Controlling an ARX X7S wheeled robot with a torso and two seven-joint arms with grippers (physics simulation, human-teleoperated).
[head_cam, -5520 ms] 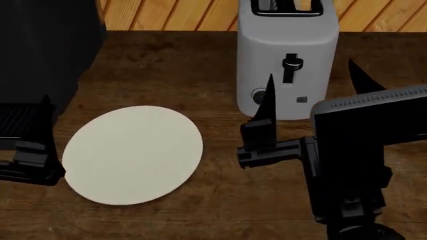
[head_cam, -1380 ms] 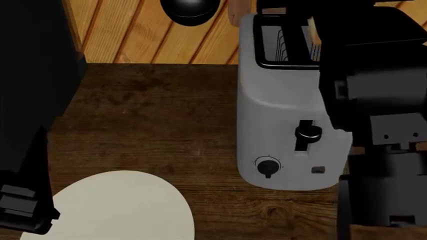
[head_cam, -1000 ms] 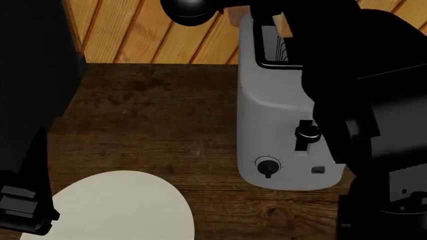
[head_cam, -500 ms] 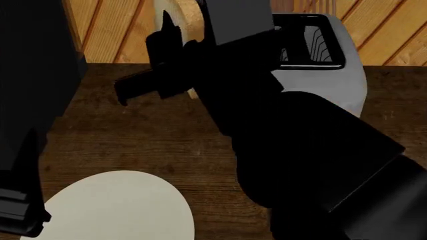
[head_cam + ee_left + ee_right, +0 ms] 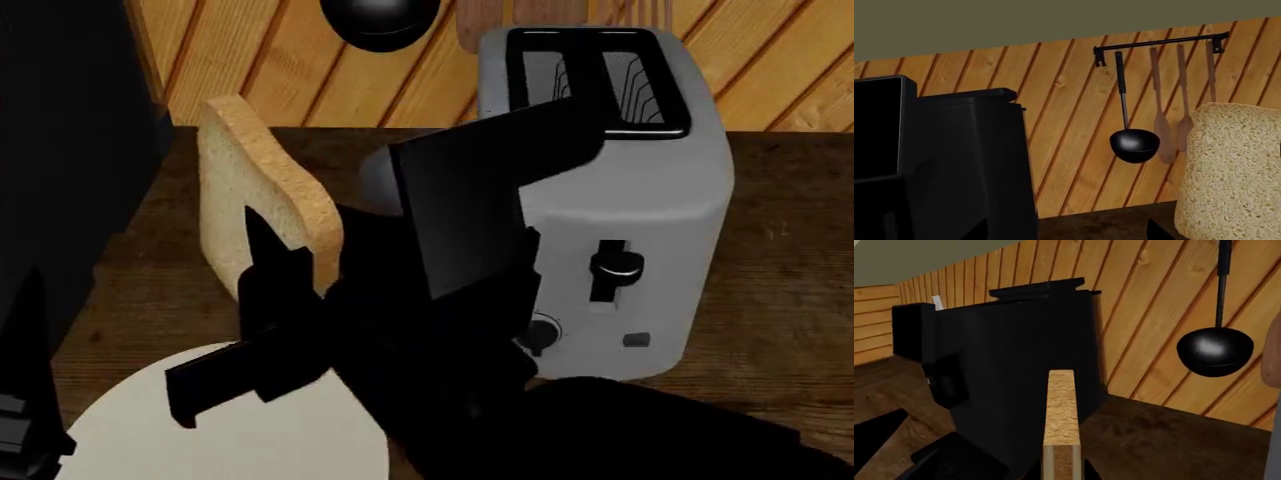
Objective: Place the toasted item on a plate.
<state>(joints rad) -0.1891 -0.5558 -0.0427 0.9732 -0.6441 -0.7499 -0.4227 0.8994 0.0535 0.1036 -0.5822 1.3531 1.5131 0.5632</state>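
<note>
Carry step in hand, judging by layout: bread out of toaster, held upright in air over wooden counter, up and back of plate.

Left to right, head view:
- Left gripper: only a dark edge at frame border; open or closed cannot be told.
- Plate: lower left on counter, bare, partly covered by arm; only 1 plate seen.
- Bread: lower edge pinched by right gripper, jaws closed on the slice with just its thickness between; confirmed in right wrist view, slice edge-on between the fingers.
- Toaster: 2 slots, both look empty.

Next move, as judged: lower toward plate, tilt slice from upright to flat, centre over plate, then release. Risk: slice landing on edge and toppling off.
</note>
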